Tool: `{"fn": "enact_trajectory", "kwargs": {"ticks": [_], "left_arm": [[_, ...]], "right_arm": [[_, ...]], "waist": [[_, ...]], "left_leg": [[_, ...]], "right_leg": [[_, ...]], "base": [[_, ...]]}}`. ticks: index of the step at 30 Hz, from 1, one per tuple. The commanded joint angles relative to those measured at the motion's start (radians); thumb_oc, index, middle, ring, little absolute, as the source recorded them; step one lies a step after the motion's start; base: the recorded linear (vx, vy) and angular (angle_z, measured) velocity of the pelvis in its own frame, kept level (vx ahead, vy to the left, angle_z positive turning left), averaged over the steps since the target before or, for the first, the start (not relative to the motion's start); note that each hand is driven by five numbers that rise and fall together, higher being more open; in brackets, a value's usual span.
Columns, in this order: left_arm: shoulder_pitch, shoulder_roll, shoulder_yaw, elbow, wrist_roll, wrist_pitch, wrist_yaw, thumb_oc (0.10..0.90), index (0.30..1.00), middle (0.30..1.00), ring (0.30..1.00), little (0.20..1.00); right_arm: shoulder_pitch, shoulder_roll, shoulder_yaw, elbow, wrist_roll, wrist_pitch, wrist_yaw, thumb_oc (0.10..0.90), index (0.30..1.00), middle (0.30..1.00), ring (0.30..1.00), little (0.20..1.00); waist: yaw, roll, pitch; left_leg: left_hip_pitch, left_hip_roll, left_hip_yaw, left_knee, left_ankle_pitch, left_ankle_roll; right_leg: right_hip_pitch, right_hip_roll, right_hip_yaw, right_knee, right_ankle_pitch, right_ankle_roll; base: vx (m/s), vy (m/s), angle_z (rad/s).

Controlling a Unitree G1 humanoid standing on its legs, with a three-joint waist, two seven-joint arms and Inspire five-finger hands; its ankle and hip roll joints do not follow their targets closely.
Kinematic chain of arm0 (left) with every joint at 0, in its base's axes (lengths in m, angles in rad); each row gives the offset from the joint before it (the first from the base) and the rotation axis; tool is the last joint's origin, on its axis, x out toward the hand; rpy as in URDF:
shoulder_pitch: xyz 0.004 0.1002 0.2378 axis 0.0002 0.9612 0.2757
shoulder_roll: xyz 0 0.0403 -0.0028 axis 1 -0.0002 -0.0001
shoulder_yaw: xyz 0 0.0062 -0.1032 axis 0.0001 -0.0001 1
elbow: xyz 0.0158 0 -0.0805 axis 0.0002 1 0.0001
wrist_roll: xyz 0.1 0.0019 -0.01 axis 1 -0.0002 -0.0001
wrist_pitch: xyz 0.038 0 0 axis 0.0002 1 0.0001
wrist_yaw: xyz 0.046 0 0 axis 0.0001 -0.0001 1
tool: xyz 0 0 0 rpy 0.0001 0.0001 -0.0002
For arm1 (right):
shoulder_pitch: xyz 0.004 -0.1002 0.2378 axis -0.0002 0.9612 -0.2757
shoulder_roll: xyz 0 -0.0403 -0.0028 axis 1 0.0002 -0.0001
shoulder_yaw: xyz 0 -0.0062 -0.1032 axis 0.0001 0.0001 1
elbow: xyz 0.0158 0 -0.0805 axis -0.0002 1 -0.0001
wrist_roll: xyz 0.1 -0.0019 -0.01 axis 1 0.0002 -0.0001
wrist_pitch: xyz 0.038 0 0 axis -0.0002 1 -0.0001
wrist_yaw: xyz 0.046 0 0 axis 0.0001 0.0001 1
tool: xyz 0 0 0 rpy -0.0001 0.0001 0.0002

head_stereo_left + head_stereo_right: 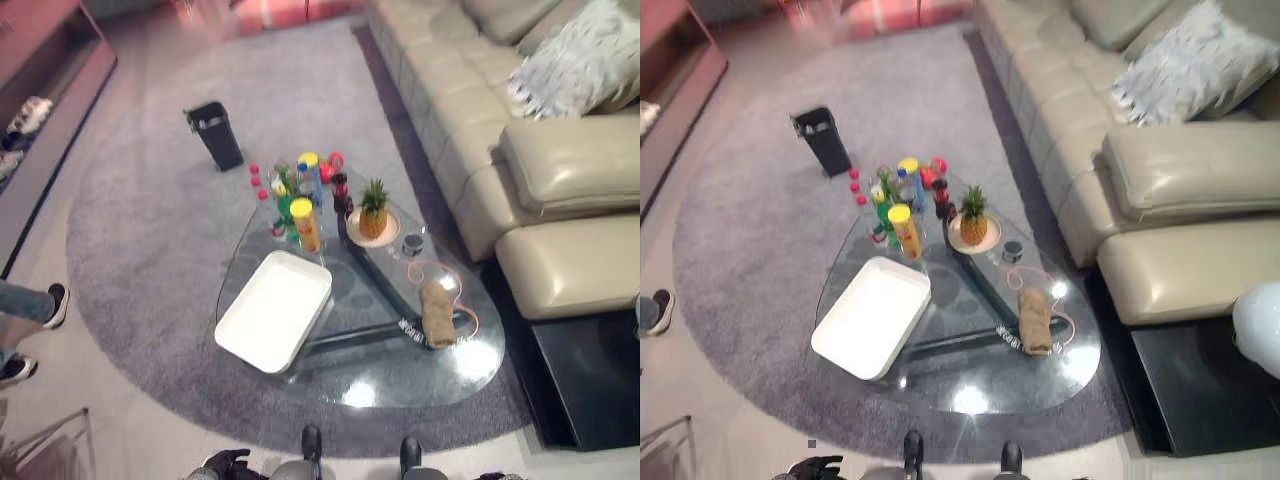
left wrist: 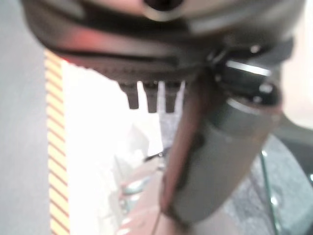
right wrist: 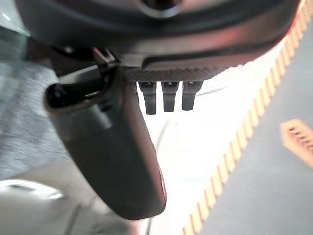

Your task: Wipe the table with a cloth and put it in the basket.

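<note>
Now, going from the left side, a person's shoes (image 1: 40, 320) stand on the floor at the edge of the grey rug (image 1: 150, 250), and a black bin (image 1: 215, 135) stands on the rug, beyond the glass table (image 1: 400, 375). On the table, a white tray (image 1: 274, 310) lies on the left part. Behind it a group of bottles (image 1: 298, 195) stands close together, and a small pineapple (image 1: 373, 210) sits on a plate just beside them. The cloth (image 1: 437, 313), a brown folded piece, lies on the right part of the table near its edge, well apart from both hands. A beige sofa (image 1: 540, 150) with a pillow (image 1: 575, 60) stands to the right of the table.

The left hand (image 2: 151, 95) shows in its wrist view with fingers relaxed and straight, holding nothing; the cloth is nowhere near these fingers. The right hand (image 3: 166, 95) also has released fingers, pointing away from the palm with nothing between them and the thumb.
</note>
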Motion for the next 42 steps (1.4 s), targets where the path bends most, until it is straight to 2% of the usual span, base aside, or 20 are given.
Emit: {"fn": "enact_trajectory", "kwargs": {"ticks": [1, 6, 10, 14, 16, 18, 21, 24, 25, 28, 36, 42], "left_arm": [[-0.079, 0.043, 0.027, 0.041, -0.105, 0.006, 0.026, 0.8, 0.9, 0.9, 0.9, 0.9], [-0.144, 0.062, 0.042, 0.02, -0.257, -0.038, 0.029, 0.8, 0.9, 0.9, 0.9, 0.9], [-0.197, 0.081, 0.055, -0.003, -0.356, -0.072, 0.029, 0.8, 0.9, 0.9, 0.9, 0.9], [-0.243, 0.104, 0.06, -0.044, -0.409, -0.073, 0.033, 0.8, 0.9, 0.9, 0.9, 0.9], [-0.288, 0.114, 0.058, -0.077, -0.438, -0.089, 0.062, 0.8, 0.9, 0.9, 0.9, 0.9], [-0.294, 0.114, 0.057, -0.082, -0.438, -0.093, 0.071, 0.8, 0.9, 0.9, 0.9, 0.9], [-0.303, 0.119, 0.06, -0.097, -0.443, -0.097, 0.091, 0.8, 0.9, 0.9, 0.9, 0.9], [-0.301, 0.114, 0.062, -0.098, -0.442, -0.094, 0.102, 0.8, 0.9, 0.9, 0.9, 0.9], [-0.301, 0.114, 0.062, -0.098, -0.442, -0.094, 0.102, 0.8, 0.9, 0.9, 0.9, 0.9], [-0.288, 0.104, 0.058, -0.093, -0.442, -0.11, 0.093, 0.8, 0.9, 0.9, 0.9, 0.9], [-0.283, 0.083, 0.035, -0.101, -0.448, -0.164, 0.076, 0.8, 0.9, 0.9, 0.9, 0.9], [-0.285, 0.078, 0.022, -0.106, -0.45, -0.178, 0.069, 0.8, 0.9, 0.9, 0.9, 0.9]], "right_arm": [[-0.068, -0.037, -0.003, 0.048, 0.056, 0.04, -0.05, 0.8, 0.9, 0.9, 0.9, 0.9], [-0.13, -0.079, -0.016, 0.007, 0.116, 0.009, -0.088, 0.8, 0.9, 0.9, 0.9, 0.9], [-0.185, -0.097, 0.006, -0.008, 0.136, 0.001, -0.084, 0.8, 0.9, 0.9, 0.9, 0.9], [-0.221, -0.104, 0.008, -0.018, 0.153, -0.014, -0.096, 0.8, 0.9, 0.9, 0.9, 0.9], [-0.257, -0.102, 0.007, -0.045, 0.2, -0.035, -0.161, 0.8, 0.9, 0.9, 0.9, 0.9], [-0.259, -0.103, 0.002, -0.051, 0.204, -0.042, -0.174, 0.8, 0.9, 0.9, 0.9, 0.9], [-0.276, -0.107, -0.011, -0.083, 0.211, -0.093, -0.256, 0.8, 0.9, 0.9, 0.9, 0.9], [-0.292, -0.112, -0.021, -0.108, 0.189, -0.133, -0.339, 0.8, 0.9, 0.9, 0.9, 0.9], [-0.292, -0.112, -0.021, -0.108, 0.189, -0.133, -0.339, 0.8, 0.9, 0.9, 0.9, 0.9], [-0.297, -0.111, -0.022, -0.132, 0.166, -0.208, -0.445, 0.8, 0.9, 0.9, 0.9, 0.9], [-0.314, -0.112, -0.033, -0.175, 0.135, -0.317, -0.592, 0.8, 0.9, 0.9, 0.9, 0.9], [-0.329, -0.111, -0.029, -0.179, 0.132, -0.349, -0.626, 0.8, 0.9, 0.9, 0.9, 0.9]], "waist": [[0.013, -0.056, 0.061], [0.021, -0.051, 0.122], [0.026, -0.061, 0.185], [0.03, -0.067, 0.22], [0.037, -0.081, 0.246], [0.038, -0.084, 0.249], [0.039, -0.092, 0.268], [0.034, -0.091, 0.273], [0.034, -0.091, 0.272], [0.026, -0.084, 0.277], [0.01, -0.07, 0.277], [0.011, -0.064, 0.277]], "left_leg": [[-0.008, -0.027, -0.031, -0.002, -0.023, 0.0], [-0.063, -0.039, -0.035, -0.002, -0.001, 0.005], [-0.174, -0.05, -0.048, 0.106, -0.008, 0.007], [-0.243, -0.057, -0.05, 0.159, -0.014, 0.015], [-0.352, -0.075, -0.057, 0.272, -0.032, 0.024], [-0.374, -0.079, -0.06, 0.296, -0.038, 0.026], [-0.462, -0.093, -0.07, 0.416, -0.076, 0.035], [-0.52, -0.097, -0.076, 0.484, -0.097, 0.039], [-0.521, -0.097, -0.076, 0.484, -0.097, 0.039], [-0.556, -0.094, -0.078, 0.529, -0.113, 0.045], [-0.62, -0.084, -0.075, 0.588, -0.13, 0.047], [-0.644, -0.084, -0.072, 0.607, -0.138, 0.045]], "right_leg": [[-0.06, -0.033, 0.03, 0.005, 0.042, 0.013], [-0.154, -0.033, 0.029, 0.091, 0.021, 0.003], [-0.257, -0.033, 0.043, 0.192, 0.003, -0.009], [-0.336, -0.03, 0.039, 0.267, -0.011, -0.007], [-0.444, -0.03, 0.032, 0.37, -0.028, -0.005], [-0.462, -0.029, 0.032, 0.388, -0.032, -0.005], [-0.539, -0.023, 0.037, 0.485, -0.06, -0.014], [-0.591, -0.015, 0.048, 0.535, -0.073, -0.023], [-0.592, -0.015, 0.048, 0.535, -0.073, -0.023], [-0.631, -0.01, 0.057, 0.576, -0.084, -0.03], [-0.701, -0.009, 0.066, 0.64, -0.101, -0.04], [-0.724, -0.015, 0.061, 0.664, -0.113, -0.047]], "base": [[-0.05, 0.042, 0.11], [-0.08, 0.059, 0.12], [-0.09, 0.034, 0.01], [-0.1, 0.0, 0.03], [-0.19, -0.077, 0.09], [-0.08, -0.06, 0.16], [-0.1, -0.073, 0.18], [-0.08, -0.044, 0.07], [-0.05, -0.024, 0.02], [-0.05, -0.024, 0.0], [-0.02, -0.007, -0.04], [-0.01, 0.002, -0.05]]}}
